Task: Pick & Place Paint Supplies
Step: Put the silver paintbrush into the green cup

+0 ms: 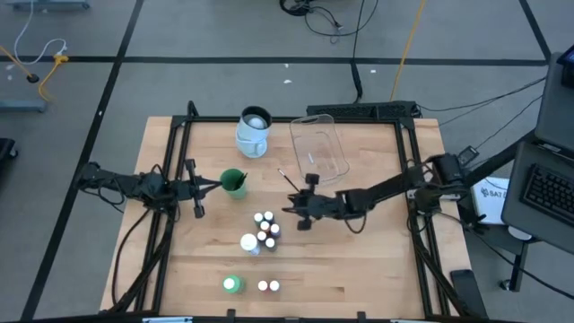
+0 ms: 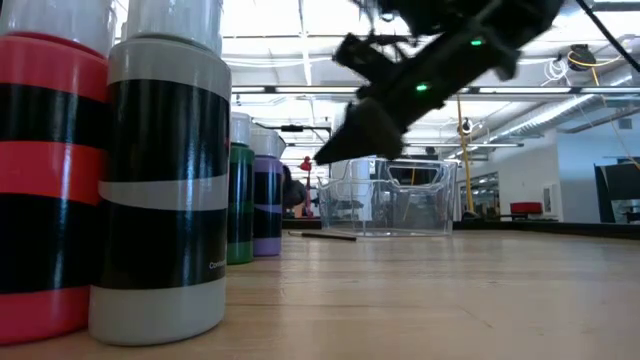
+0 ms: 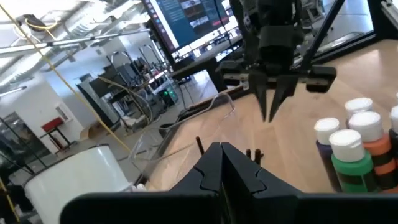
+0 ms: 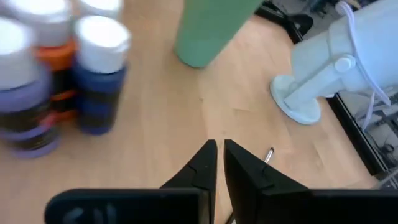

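Item, right gripper (image 1: pixel 289 206): dark two-finger unit on the right arm, reaching across the middle of the wooden table (image 1: pixel 377 260), fingers drawn nearly together with only a slit between them. A thin brush (image 4: pixel 268 155) with a metal tip lies on the wood just beside the fingertips in the right wrist view; whether it is pinched between them or merely alongside cannot be told, though the closed pose suits a pinch on something so slender. Item, cluster of tiny white-capped paint bottles (image 1: pixel 265 228): stands upright just beside this gripper, toward the table's near edge; orange, blue and purple bodies show, none touched. Item, tall green cup (image 1: pixel 233 183): upright, beyond the cluster from the right gripper and just ahead of the left gripper (image 1: pixel 215 186). Item, tall white cup (image 1: pixel 254 131): upright, farther from both grippers, near the far edge. Item, clear rectangular plastic tray (image 1: pixel 319 146): near the right gripper on its far side, nothing visible in it, probably the receiving container given its open top. Item, left gripper: fingers closed together, holding nothing, apparently waiting clear of the working arm. Item, three stray bottles near the front edge, one green-capped (image 1: pixel 232 284) and a white-capped pair (image 1: pixel 268 286): well apart from both grippers.
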Robot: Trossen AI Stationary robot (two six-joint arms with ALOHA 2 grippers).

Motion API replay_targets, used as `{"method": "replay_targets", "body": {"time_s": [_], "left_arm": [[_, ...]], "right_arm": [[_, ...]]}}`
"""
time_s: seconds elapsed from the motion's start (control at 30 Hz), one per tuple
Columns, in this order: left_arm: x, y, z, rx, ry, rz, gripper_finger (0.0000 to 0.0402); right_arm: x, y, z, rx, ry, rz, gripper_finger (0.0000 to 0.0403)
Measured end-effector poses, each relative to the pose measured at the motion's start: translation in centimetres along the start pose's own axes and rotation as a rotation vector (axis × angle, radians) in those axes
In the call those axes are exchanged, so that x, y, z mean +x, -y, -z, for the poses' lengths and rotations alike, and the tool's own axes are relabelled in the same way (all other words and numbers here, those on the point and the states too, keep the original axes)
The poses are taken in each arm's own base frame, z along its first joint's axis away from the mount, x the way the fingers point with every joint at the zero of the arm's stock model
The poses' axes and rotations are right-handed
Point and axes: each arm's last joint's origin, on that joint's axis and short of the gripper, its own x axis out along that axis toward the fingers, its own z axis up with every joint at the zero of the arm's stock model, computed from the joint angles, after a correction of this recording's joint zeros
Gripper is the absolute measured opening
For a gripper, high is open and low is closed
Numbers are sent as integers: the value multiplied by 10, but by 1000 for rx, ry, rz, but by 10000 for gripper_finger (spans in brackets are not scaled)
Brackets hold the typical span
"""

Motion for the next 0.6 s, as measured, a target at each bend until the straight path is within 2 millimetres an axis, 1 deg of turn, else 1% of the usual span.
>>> {"method": "replay_targets", "body": {"time_s": [0.13,0.23,0.3,0.43,0.6], "left_arm": [[0,0,0,-20,0,0,5],[0,0,0,-34,-1,0,5],[0,0,0,-35,-1,0,5],[0,0,1,-30,-11,1,5],[0,0,2,-27,-19,0,5]], "right_arm": [[12,7,-13,12,-8,19,11],[21,13,-11,-70,-87,18,7],[25,20,-8,-91,-139,-11,7],[35,41,-10,-23,-127,-106,13],[40,54,-9,-40,-125,-86,19]]}}
